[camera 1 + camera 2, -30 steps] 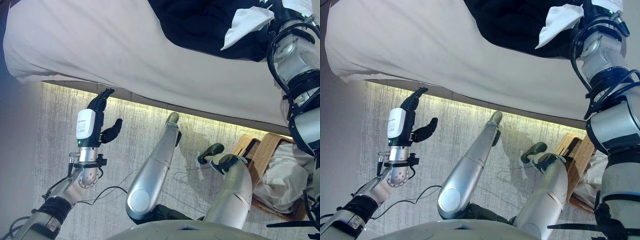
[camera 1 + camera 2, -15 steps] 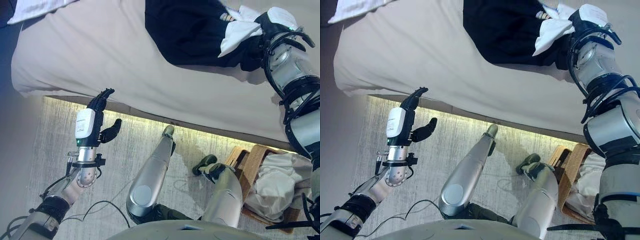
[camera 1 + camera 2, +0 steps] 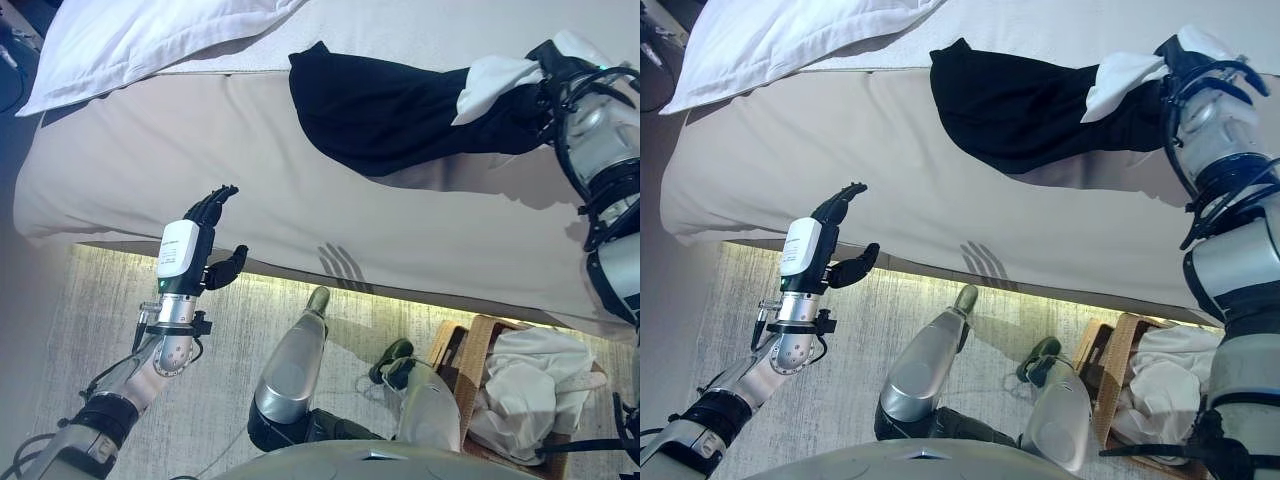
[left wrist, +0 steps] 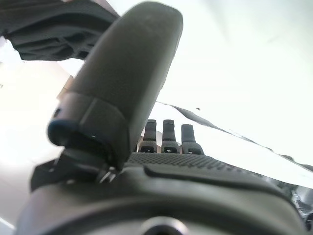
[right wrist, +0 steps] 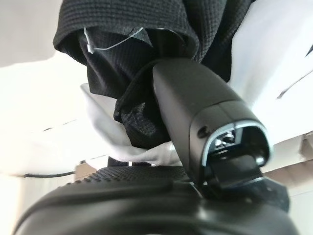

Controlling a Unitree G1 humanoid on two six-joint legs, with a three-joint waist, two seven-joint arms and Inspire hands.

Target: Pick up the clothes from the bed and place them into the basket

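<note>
Black cloth [image 3: 400, 110] lies on the bed [image 3: 200, 160]; the left hand [image 3: 205, 225] hangs slack, fingers straight. Right wrist view: the right hand [image 5: 195, 122] pinches it. Its trailing end could miss the basket [image 3: 470, 350].

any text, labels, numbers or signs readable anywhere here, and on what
None can be read.
The black garment, held in the right hand, has a thin white tag loop in the right wrist view, but no print shows.
Bed, pillow and basket: no writing.
</note>
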